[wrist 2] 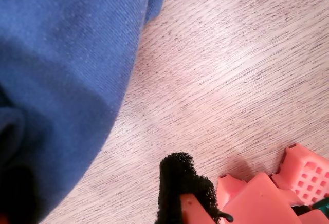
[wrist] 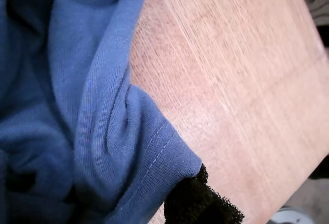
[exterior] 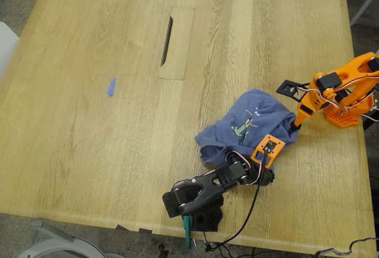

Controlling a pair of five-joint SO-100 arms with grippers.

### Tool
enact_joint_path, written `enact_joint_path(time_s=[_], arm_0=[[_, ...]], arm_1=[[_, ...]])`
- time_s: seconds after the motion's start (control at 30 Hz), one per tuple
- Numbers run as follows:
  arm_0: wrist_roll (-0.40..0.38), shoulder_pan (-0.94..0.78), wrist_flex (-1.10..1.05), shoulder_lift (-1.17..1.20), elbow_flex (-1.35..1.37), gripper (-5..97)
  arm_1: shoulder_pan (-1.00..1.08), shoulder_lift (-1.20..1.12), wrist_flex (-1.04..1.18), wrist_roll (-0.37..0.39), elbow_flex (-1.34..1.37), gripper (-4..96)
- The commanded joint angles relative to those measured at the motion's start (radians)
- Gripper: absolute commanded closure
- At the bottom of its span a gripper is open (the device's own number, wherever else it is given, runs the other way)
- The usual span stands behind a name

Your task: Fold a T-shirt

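My first gripper (wrist: 203, 201), black foam pad at a stitched hem, and my second gripper (wrist 2: 180, 193), grips unclear, both touch the bunched T-shirt (exterior: 251, 125) lying near the table's (exterior: 89, 151) front edge, toward the exterior view's right.

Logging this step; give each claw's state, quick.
First claw: closed on the T-shirt hem.
Second claw: cannot be told.

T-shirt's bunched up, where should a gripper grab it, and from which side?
Grip the stitched hem edge of the T-shirt. It lies as a thin folded lip on the bare table, so fingers could probably slide in low from the wood side rather than onto the thick crumpled middle.
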Motion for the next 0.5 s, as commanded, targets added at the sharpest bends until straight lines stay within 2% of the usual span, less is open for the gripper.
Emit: enact_joint_path(time_s=[0.0, 0.07, 0.23, 0.3, 0.47], arm_0=[[-0.100, 0.017, 0.005, 0.060, -0.094, 7], [-0.170, 0.034, 0.021, 0.058, -0.112, 7], [-0.279, 0.095, 0.023, 0.055, -0.114, 7], [-0.308, 0.121, 0.012, 0.055, -0.112, 12], [-0.316, 0.127, 0.008, 0.060, -0.129, 11]], arm_1=[[-0.014, 0.028, 0.017, 0.006, -0.057, 50.0], [-0.023, 0.040, 0.032, 0.006, -0.057, 49.0], [-0.046, 0.061, 0.057, 0.002, -0.052, 48.0], [-0.054, 0.061, 0.071, -0.003, -0.055, 48.5], [-0.058, 0.034, 0.091, -0.009, -0.121, 49.3]])
